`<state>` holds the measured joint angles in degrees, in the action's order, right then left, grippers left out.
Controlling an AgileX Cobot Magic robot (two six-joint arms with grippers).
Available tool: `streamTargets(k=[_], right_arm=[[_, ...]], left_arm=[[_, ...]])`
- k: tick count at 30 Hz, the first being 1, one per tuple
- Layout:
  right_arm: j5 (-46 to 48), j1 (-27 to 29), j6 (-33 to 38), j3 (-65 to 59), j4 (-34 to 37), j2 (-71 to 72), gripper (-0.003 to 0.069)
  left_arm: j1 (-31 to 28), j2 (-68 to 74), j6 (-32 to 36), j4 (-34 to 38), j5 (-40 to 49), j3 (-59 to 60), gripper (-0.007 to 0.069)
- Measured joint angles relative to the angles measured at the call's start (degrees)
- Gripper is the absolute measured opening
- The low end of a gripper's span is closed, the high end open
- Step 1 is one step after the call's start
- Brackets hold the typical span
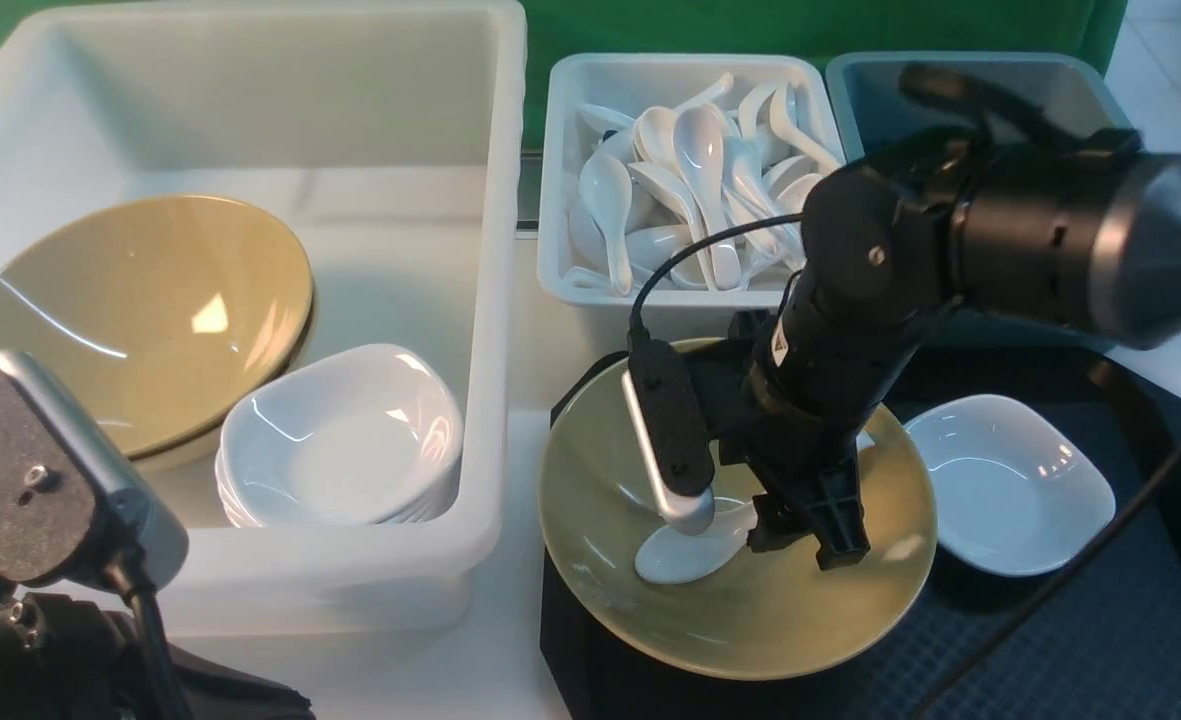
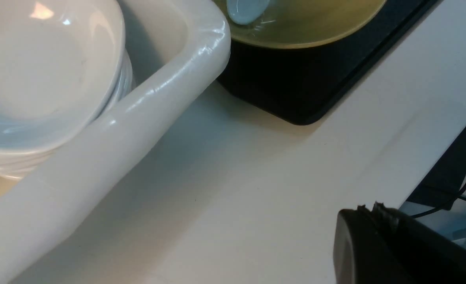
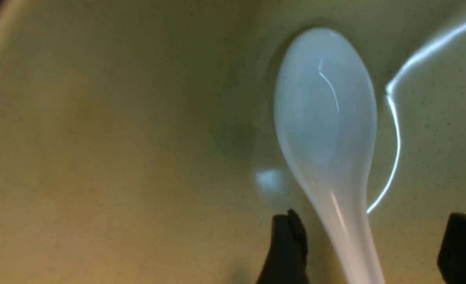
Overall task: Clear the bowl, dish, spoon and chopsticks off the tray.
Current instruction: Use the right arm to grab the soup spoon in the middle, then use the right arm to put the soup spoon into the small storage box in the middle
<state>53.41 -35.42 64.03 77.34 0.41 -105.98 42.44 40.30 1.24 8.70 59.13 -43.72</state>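
Front view: the black tray (image 1: 1100, 640) lies on the right side of the white counter (image 1: 505, 660). On its left part stands the bowl (image 1: 750, 620), wide and mustard-tan. The spoon (image 1: 685, 555) lies inside it, with the scoop toward the robot's left. The dish (image 1: 1010, 485) sits on the tray just beside the bowl, to the right, and it is empty.

The right arm (image 1: 950, 230) comes in from the right and reaches down into the bowl. It covers the far side of the bowl and most of the spoon handle. The right pincer (image 1: 805, 545) is low over the inside of the bowl. In the right wrist view its two black fingers (image 3: 286, 248) stand wide apart, one on each side of the spoon handle, with a gap on both sides, so it holds nothing. A wrist camera (image 1: 665, 440) with a black cable hangs before the left part of the bowl.

Left of the tray is a large white bin (image 1: 495, 300), very near the tray's corner. It holds stacked tan bowls (image 1: 140, 310), leaning, and a stack of white dishes (image 1: 340, 440). Behind the tray a smaller white bin (image 1: 560, 200) is full of white spoons (image 1: 690, 170). Next to it is a blue-grey bin (image 1: 1070, 65), half hidden by the arm.

The left pincer (image 2: 371, 211) is closed and empty, near the counter's edge.
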Motion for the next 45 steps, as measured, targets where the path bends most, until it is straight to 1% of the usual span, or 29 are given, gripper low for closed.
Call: streamTargets(k=[4, 6, 8, 11, 12, 13, 16, 17, 20, 21, 22, 23, 25, 26, 27, 28, 29, 30, 31, 32, 33, 34, 35, 36, 38, 39, 40, 42, 45], right_arm=[[0.0, 0.0, 0.1, 0.0, -4.9, -3.0, 0.0507], [0.6, 0.0, 0.1, 0.0, -5.9, -3.7, 0.0482], [1.4, 0.0, 0.1, 0.0, -6.3, -3.7, 0.0438], [6.0, -0.2, 0.0, 1.1, -6.6, -3.6, 0.0279], [8.4, -0.2, -0.1, 2.4, -6.6, -3.4, 0.0178], [10.8, -0.3, -0.3, 3.5, -6.6, -3.0, 0.0141], [13.7, -0.3, -1.9, 8.2, -6.6, -1.4, 0.0153], [13.8, -0.3, -2.0, 8.6, -6.6, -1.3, 0.0153], [14.0, 0.7, -5.1, 16.5, -6.6, 0.4, 0.0153], [14.0, 0.9, -5.6, 17.4, -6.6, 0.4, 0.0153], [13.2, 1.7, -8.3, 20.6, -6.6, 0.4, 0.0153], [13.2, 1.7, -8.3, 21.0, -6.6, 0.4, 0.0153], [8.7, 3.5, -16.7, 26.2, -6.6, -0.2, 0.0153], [8.2, 3.6, -17.5, 26.2, -6.6, -0.3, 0.0153], [2.3, 4.9, -26.6, 29.1, -6.6, -1.4, 0.0153], [1.6, 5.1, -27.7, 29.3, -6.6, -1.7, 0.0153], [-3.0, 6.0, -35.1, 30.5, -6.6, -2.8, 0.0153], [-8.5, 7.0, -44.3, 31.3, -6.7, -4.3, 0.0153], [-9.2, 7.1, -45.5, 31.4, -6.7, -4.3, 0.0153], [-15.7, 8.2, -54.7, 31.5, -6.7, -6.6, 0.0153], [-15.7, 8.2, -54.7, 31.5, -6.7, -6.9, 0.0153], [-20.6, 9.0, -59.2, 31.5, -6.8, -9.2, 0.0153], [-22.4, 9.2, -60.2, 31.5, -6.8, -10.6, 0.0156], [-24.6, 9.7, -61.2, 31.5, -6.9, -12.0, 0.0175], [-25.9, 10.0, -61.8, 31.5, -6.9, -13.2, 0.0202], [-26.8, 10.5, -64.0, 31.5, -6.9, -14.7, 0.0276], [-26.9, 10.7, -65.1, 31.5, -6.9, -15.0, 0.0322], [-25.6, 11.5, -69.7, 32.1, -6.8, -15.0, 0.044], [-20.3, 12.2, -72.9, 34.6, -6.9, -13.9, 0.0565]], left_arm=[[0.0, 0.0, 0.0, 0.0, 0.0, 0.0, -0.0011], [0.0, 0.0, 0.1, 0.0, 0.0, 0.0, -0.0011], [0.0, 0.0, 0.1, 0.0, 0.0, 0.0, -0.0011], [0.0, 0.0, 0.6, 0.0, 0.0, 0.0, -0.0011], [0.0, 0.0, 0.9, 0.0, 0.0, 0.0, -0.0011], [0.0, 0.0, 1.0, 0.0, 0.0, 0.0, -0.0011], [0.0, 0.0, 1.1, 0.0, -0.4, 0.0, -0.0011], [0.0, 0.0, 1.1, 0.0, -0.5, 0.0, -0.0011], [0.0, 0.0, 1.1, 0.1, -1.5, 0.0, -0.0011], [0.0, 0.0, 1.1, 0.2, -1.7, 0.0, -0.0011], [0.0, 0.0, 1.1, 0.2, -1.9, 0.0, -0.0011], [0.0, 0.0, 1.1, 0.2, -2.0, 0.0, -0.0011], [0.0, 0.0, 1.1, 0.2, -2.4, 0.0, -0.0011], [0.0, 0.0, 1.1, 0.2, -2.4, 0.0, -0.0011], [0.0, 0.0, 1.1, 0.2, -3.2, 0.0, -0.0011], [0.0, 0.0, 1.1, 0.2, -3.4, 0.0, -0.0011], [0.0, 0.0, 1.1, 0.2, -4.3, 0.0, -0.0011], [0.0, 0.0, 1.1, 0.2, -5.5, 0.0, -0.0011], [0.0, 0.0, 1.1, 0.2, -5.6, 0.0, -0.0011], [0.0, 0.0, 1.1, 0.2, -6.9, 0.0, -0.0011], [0.0, 0.0, 1.0, 0.2, -7.0, 0.0, -0.0011], [0.0, 0.0, 0.5, 0.2, -7.8, 0.0, -0.0011], [0.0, 0.0, 0.2, 0.2, -7.9, 0.0, -0.0011], [0.0, 0.0, -0.3, 0.2, -7.9, 0.0, -0.0011], [0.0, 0.0, -0.7, 0.2, -7.9, 0.0, -0.0011], [0.0, 0.0, -1.7, 0.2, -7.5, 0.0, -0.0011], [0.0, 0.0, -2.3, 0.2, -7.2, 0.0, -0.0011], [0.0, 0.0, -3.8, 0.4, -6.5, 0.0, -0.0011], [0.0, 0.3, -6.0, 0.6, -5.6, -0.1, -0.0011]])
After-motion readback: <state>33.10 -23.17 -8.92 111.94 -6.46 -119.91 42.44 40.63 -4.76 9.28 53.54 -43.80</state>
